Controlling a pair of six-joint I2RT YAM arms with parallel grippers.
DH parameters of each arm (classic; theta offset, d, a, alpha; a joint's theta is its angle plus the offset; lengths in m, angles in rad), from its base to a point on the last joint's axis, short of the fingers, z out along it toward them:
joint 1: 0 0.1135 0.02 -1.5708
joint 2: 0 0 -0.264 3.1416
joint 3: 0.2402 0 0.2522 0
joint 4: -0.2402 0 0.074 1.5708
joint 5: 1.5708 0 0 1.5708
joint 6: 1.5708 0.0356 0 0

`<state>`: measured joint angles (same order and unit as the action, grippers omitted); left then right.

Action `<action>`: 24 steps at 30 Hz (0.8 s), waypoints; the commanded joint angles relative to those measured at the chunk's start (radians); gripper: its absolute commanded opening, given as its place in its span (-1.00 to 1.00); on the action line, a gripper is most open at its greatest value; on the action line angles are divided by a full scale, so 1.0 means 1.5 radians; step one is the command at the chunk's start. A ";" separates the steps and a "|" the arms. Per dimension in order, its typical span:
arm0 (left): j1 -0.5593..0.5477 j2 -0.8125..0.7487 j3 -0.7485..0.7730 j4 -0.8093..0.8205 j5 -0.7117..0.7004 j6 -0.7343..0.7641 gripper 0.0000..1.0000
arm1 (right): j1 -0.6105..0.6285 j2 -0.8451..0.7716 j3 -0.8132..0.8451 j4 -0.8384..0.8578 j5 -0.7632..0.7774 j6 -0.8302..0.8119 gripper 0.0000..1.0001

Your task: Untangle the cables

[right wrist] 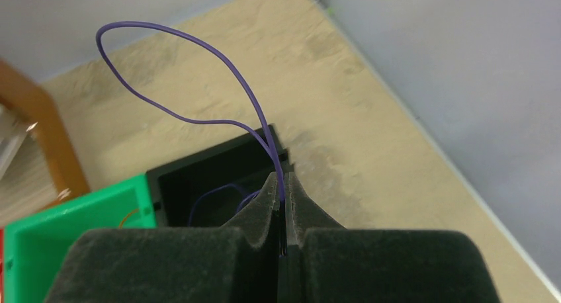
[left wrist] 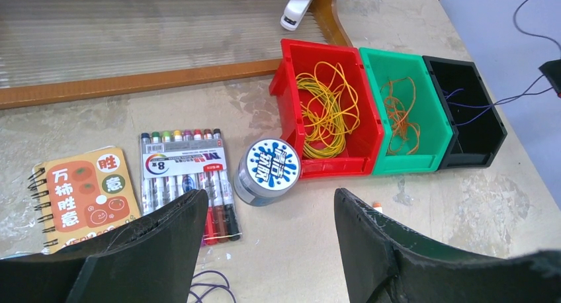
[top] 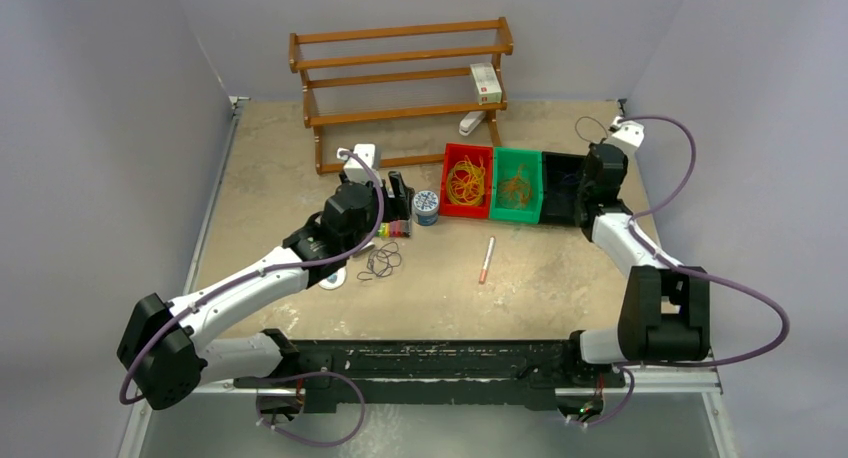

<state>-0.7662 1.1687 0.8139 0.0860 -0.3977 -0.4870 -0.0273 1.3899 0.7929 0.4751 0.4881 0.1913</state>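
Yellow cables (left wrist: 325, 111) lie in the red bin (left wrist: 289, 71), orange cables (left wrist: 399, 114) in the green bin (left wrist: 370, 71), and purple cables (left wrist: 463, 101) in the black bin (left wrist: 486, 118). A small tangle of dark purple cables (top: 381, 261) lies on the table in front of my left arm; its edge also shows in the left wrist view (left wrist: 210, 291). My left gripper (left wrist: 270, 196) is open and empty above the table, near the tangle. My right gripper (right wrist: 282, 184) is shut on a purple cable (right wrist: 165, 35) that loops upward, over the black bin (right wrist: 198, 174).
A round tin (left wrist: 266, 171), a marker pack (left wrist: 185, 177) and an orange notebook (left wrist: 83, 194) lie by my left gripper. A pen (top: 487, 259) lies mid-table. A wooden rack (top: 400, 78) with a white box (top: 485, 82) stands at the back, with a stapler (left wrist: 299, 5) beside it.
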 commanded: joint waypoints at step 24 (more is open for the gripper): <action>0.000 0.007 0.030 -0.005 0.019 -0.001 0.37 | -0.002 0.113 0.086 -0.204 -0.122 0.125 -1.00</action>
<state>-0.7662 1.1790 0.8139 0.0681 -0.3862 -0.4873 -0.0273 1.6020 0.9089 0.2096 0.2768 0.3317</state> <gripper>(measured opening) 0.687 0.007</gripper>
